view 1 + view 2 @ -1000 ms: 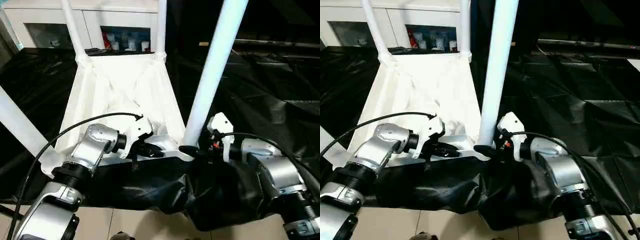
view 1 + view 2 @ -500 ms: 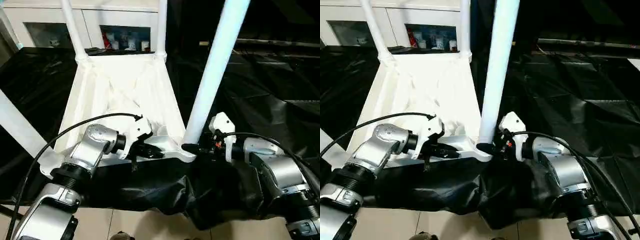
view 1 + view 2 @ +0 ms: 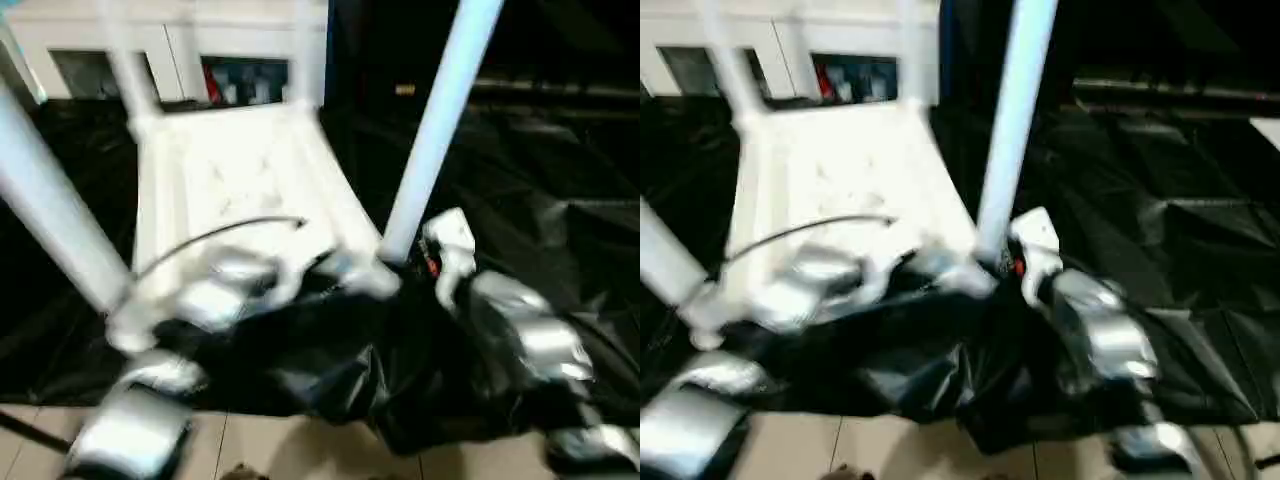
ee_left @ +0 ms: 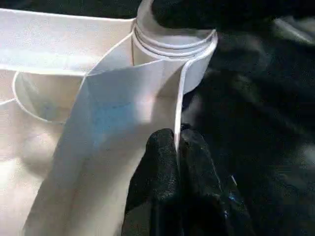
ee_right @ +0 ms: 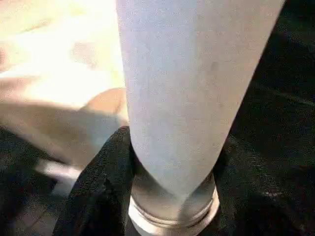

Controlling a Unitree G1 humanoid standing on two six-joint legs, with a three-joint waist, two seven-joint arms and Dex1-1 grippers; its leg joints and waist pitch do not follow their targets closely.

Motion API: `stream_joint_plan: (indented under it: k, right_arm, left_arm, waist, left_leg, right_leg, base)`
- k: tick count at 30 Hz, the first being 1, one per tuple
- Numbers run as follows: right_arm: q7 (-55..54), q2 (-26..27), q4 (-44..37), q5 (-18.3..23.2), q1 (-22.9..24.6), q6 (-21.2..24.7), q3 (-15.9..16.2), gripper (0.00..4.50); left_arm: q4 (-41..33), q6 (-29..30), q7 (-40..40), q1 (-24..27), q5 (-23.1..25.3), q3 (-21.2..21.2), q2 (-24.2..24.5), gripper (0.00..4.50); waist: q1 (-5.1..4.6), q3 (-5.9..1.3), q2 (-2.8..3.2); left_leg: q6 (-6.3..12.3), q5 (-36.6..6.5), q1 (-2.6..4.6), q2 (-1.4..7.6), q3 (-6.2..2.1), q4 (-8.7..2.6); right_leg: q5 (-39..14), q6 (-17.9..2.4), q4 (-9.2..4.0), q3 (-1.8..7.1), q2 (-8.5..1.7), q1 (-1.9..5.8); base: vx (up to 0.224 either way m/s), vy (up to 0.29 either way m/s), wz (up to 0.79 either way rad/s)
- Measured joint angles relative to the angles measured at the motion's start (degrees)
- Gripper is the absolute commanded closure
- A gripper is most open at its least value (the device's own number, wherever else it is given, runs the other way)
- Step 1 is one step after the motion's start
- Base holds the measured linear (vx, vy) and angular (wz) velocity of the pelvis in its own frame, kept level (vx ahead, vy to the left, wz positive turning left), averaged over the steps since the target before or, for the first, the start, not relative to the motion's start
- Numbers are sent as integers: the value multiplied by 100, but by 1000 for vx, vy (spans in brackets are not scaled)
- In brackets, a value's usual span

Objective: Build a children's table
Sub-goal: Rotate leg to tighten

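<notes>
The left tool (image 4: 178, 147) pinches the thin rim of the upturned tabletop (image 3: 235, 175) just beside a corner socket (image 4: 172, 44). The right tool (image 5: 167, 162) clasps the base of the near right leg (image 3: 435, 125), which stands seated in that socket. The tabletop lies, it seems, on black sheeting (image 3: 520, 170).

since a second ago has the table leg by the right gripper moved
Yes. In the left eye view the leg has its base further up the picture, nearer the cabinet, and slightly right.
</notes>
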Motion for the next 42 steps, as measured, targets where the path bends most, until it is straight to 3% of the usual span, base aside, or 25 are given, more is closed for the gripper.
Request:
stream_joint_plan:
  k: [4, 8, 9, 14, 17, 22, 30, 37, 42]
  right_arm:
    - [-948, 443, 330, -160, -272, 1, -295, 257]
    - [-1082, 498, 392, -175, -293, -95, -330, 257]
    - [-1082, 498, 391, -173, -263, -155, -338, 201]
    - [-904, 524, 293, -60, -135, -196, -351, 165]
    - [-405, 266, 158, 8, -10, -170, -318, 144]
    - [867, -499, -276, 151, 264, -57, 50, 104]
    - [2846, -1554, -966, 397, 492, -39, 484, 104]
    - [3763, -1914, -1059, 596, 498, -79, 655, 104]
    - [4073, -1985, -1057, 609, 491, -77, 761, 150]
  left_arm:
    - [474, -41, 615, -282, 60, 60, -408, 450]
    - [535, -153, 667, -298, 119, 70, -452, 450]
    - [545, -206, 666, -298, 140, 37, -453, 450]
    - [591, -352, 622, -298, 154, 18, -357, 450]
    - [625, -483, 430, -295, 154, 18, -249, 450]
    - [436, -650, -366, -148, 69, 10, 94, 450]
    - [-475, -693, -2244, 410, -264, -227, 817, 450]
    - [-838, -580, -2776, 615, -367, -307, 1062, 450]
    - [-1078, -451, -2913, 738, -425, -305, 1188, 450]
  waist:
    - [9, -4, 6]
    - [9, -11, 17]
    - [10, -13, 20]
    - [-15, -11, 29]
    - [-26, -3, 45]
    - [-17, -3, 70]
    - [76, -5, 96]
    - [77, -4, 94]
    - [77, -1, 89]
  left_leg:
    - [0, 0, 2, -3, -3, 0]
    - [1, 0, 3, -3, -3, -2]
    - [1, 0, 3, -3, -4, -4]
    - [1, 0, 5, -2, -6, -8]
    - [1, -1, 7, 0, -7, -14]
    - [0, 0, 6, 3, -8, -33]
    - [13, 8, -3, 5, 6, -30]
    - [27, 16, -6, 7, 14, -21]
    - [30, 18, -12, 8, 15, -21]
  right_leg:
    - [8, -14, -7, 1, -2, 16]
    - [4, -8, -31, 0, -2, 31]
    - [5, -9, -42, -2, -2, 36]
    - [10, -12, -45, -3, 0, 39]
    - [14, -11, -45, -4, 3, 37]
    - [16, -11, -47, -7, 7, 31]
    - [10, -15, -50, -7, 0, 28]
    - [11, -15, -47, -7, -3, 27]
    - [10, -15, -48, -8, -2, 22]
  base:
    - [0, 0, 0]
    - [0, 0, 0]
    - [0, 0, 0]
    - [0, 0, 0]
    - [0, 0, 0]
    - [0, 0, 0]
    - [0, 0, 0]
    - [0, 0, 0]
    - [0, 0, 0]
